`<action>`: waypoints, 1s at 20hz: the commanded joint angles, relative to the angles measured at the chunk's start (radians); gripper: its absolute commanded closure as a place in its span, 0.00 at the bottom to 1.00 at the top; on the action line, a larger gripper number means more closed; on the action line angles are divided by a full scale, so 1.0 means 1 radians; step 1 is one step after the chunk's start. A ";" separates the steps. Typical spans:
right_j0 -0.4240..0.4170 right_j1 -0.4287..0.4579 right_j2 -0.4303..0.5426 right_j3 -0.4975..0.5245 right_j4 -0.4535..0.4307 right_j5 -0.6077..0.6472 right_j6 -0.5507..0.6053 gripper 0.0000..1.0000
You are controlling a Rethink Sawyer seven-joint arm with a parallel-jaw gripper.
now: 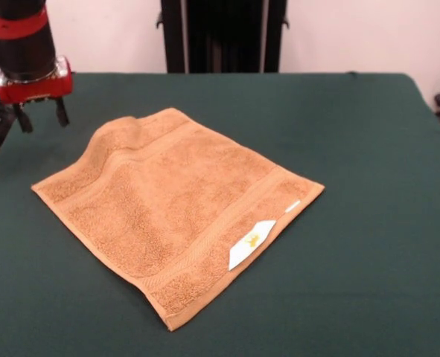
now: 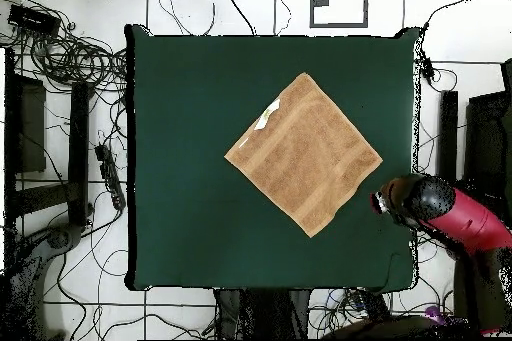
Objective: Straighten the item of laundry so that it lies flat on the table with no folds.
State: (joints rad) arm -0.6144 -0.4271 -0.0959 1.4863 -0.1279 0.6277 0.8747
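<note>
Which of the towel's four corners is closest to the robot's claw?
The slightly raised far-left corner of the towel in the front view. It lies just beside the gripper; the label sits along the opposite edge.

a robotics lab, by every sign — a red and black robot arm reaches in over a table draped in dark green cloth. in the overhead view the pale tiled floor around the table is strewn with loose black cables and dark equipment boxes. in the front view a black pedestal stands against a plain white wall — a test rig, nothing homely.
</note>
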 commanded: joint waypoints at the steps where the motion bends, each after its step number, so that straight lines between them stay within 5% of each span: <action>1: 0.109 0.135 0.028 -0.167 0.119 0.051 0.382 0.00; 10: 0.161 0.222 0.003 -0.242 0.208 -0.008 0.495 0.00; 20: 0.171 0.218 0.005 -0.177 0.248 -0.051 0.543 0.00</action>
State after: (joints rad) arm -0.5071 -0.2720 -0.1541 1.2909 0.0408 0.6408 1.0751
